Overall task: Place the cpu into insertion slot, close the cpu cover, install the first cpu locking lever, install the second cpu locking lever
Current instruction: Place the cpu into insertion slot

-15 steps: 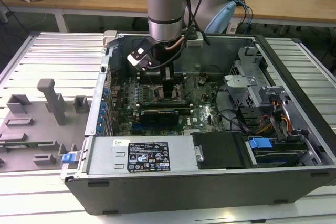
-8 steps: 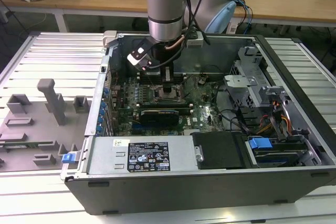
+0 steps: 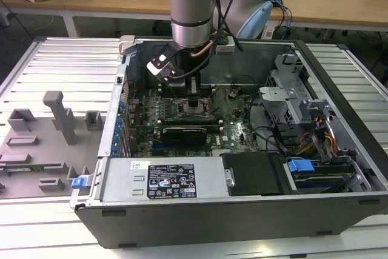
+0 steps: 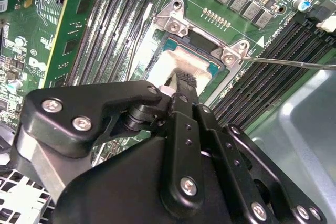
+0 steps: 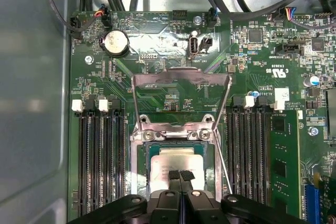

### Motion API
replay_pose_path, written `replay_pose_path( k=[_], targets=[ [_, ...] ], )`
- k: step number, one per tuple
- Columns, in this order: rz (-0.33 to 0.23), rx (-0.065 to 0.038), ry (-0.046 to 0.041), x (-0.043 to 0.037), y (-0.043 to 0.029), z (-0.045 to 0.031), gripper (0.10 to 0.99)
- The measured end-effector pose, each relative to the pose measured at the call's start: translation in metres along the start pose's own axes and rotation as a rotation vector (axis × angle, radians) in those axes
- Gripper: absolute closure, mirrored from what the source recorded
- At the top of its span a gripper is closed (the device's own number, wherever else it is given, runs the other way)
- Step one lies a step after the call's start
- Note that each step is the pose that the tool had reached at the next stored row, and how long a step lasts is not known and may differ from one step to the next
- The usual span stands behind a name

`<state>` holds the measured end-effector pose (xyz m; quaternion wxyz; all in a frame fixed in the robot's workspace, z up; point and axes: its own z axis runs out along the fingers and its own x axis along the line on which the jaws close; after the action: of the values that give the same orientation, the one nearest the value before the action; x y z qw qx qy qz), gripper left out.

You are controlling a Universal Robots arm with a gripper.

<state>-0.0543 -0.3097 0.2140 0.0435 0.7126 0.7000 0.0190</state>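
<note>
The gripper (image 3: 193,102) reaches down into an open computer case (image 3: 242,222) in the exterior view; the case's near silver panel bears a black-and-white printed label (image 3: 172,181). In the second wrist view its black fingers are clenched together, tips resting on the dull beige metal cpu (image 4: 181,59), which is seated in the insertion slot (image 4: 202,39). In the first wrist view the thin silver cpu cover (image 5: 181,78) stands tilted open at one edge of the slot.

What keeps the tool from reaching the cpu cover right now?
Probably nothing, so likely yes. The tool sits shut over the cpu in the insertion slot; the cpu cover is swung open just past the slot's hinge side, nothing between them.
</note>
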Motion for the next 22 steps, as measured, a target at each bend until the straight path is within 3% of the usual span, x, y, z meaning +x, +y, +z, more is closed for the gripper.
replay_pose_path(
  k=[7,13,15,16,19,22],
  targets=[
    [0.000,0.000,0.0031,-0.0004,0.0013,-0.0140,0.980],
    [0.001,-0.001,0.0083,-0.0014,0.0040,-0.0442,0.980],
    [0.001,-0.001,0.0092,-0.0015,0.0043,-0.0477,0.980],
    [0.001,-0.001,0.0184,-0.0018,0.0044,-0.0479,0.980],
    [0.007,0.006,0.0732,-0.0032,0.0044,-0.0477,0.980],
    [0.007,0.007,0.0764,-0.0033,0.0045,-0.0477,0.980]
  ],
)
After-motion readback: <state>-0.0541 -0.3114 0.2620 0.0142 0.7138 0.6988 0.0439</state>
